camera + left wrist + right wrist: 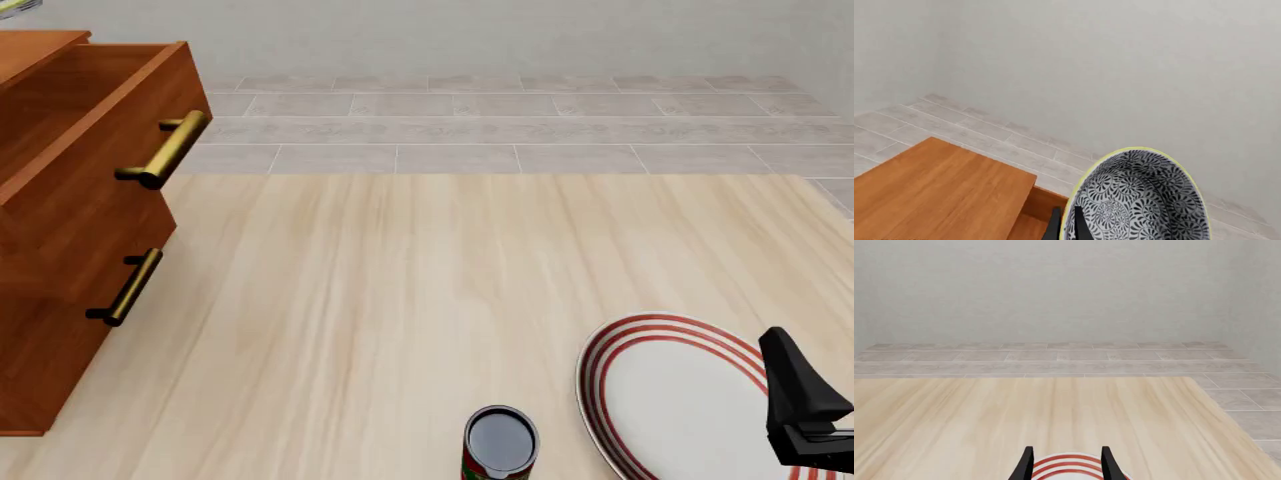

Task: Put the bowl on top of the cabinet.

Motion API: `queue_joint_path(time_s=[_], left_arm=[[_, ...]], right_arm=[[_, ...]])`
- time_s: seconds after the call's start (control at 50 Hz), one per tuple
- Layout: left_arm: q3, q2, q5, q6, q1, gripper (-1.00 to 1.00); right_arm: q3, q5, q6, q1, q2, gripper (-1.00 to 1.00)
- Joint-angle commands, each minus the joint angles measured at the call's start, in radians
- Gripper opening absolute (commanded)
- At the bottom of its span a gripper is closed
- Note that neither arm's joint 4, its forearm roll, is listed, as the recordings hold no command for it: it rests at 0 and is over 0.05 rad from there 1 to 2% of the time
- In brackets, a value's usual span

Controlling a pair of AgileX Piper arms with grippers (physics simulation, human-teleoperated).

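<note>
The bowl, white with a dense dark floral pattern and a yellow rim, fills the corner of the left wrist view. My left gripper is shut on its rim, one finger inside and one outside. It hangs in the air beside and above the cabinet's flat reddish-brown top. In the front view the cabinet stands at the left with its top drawer pulled open; the left gripper is out of that view. My right gripper is open, low over the red-ringed plate.
A white plate with red rings lies at the table's front right, under the right gripper. A small dark can stands at the front centre. Brass bar handles stick out from the drawers. Grey tiled floor and wall lie beyond.
</note>
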Motion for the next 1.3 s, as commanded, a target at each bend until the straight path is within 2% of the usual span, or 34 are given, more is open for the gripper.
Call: queue_joint_path(time_s=[0.02, 0.28, 0.7, 0.94, 0.98, 1.1, 1.24, 1.3], left_arm=[[0.004, 0.022, -0.027, -0.009, 0.053, -1.00], [0.001, 0.045, -0.043, -0.042, 0.132, -1.00], [-0.017, 0.085, -0.057, -0.057, 0.169, -1.00], [-0.005, 0.106, -0.080, -0.079, 0.221, -1.00], [0.001, 0.107, -0.088, -0.097, 0.253, -1.00], [0.011, 0.117, -0.092, -0.120, 0.268, -1.00], [0.020, 0.178, -0.089, -0.204, 0.289, -1.00], [0.017, 0.179, -0.086, -0.203, 0.289, -1.00]], right_arm=[[0.000, 0.000, 0.000, 0.000, 0.000, 1.00], [0.000, 0.000, 0.000, 0.000, 0.000, 1.00], [0.000, 0.000, 0.000, 0.000, 0.000, 1.00], [0.000, 0.000, 0.000, 0.000, 0.000, 1.00], [0.000, 0.000, 0.000, 0.000, 0.000, 1.00], [0.000, 0.000, 0.000, 0.000, 0.000, 1.00], [0.000, 0.000, 0.000, 0.000, 0.000, 1.00], [0.000, 0.000, 0.000, 0.000, 0.000, 1.00]])
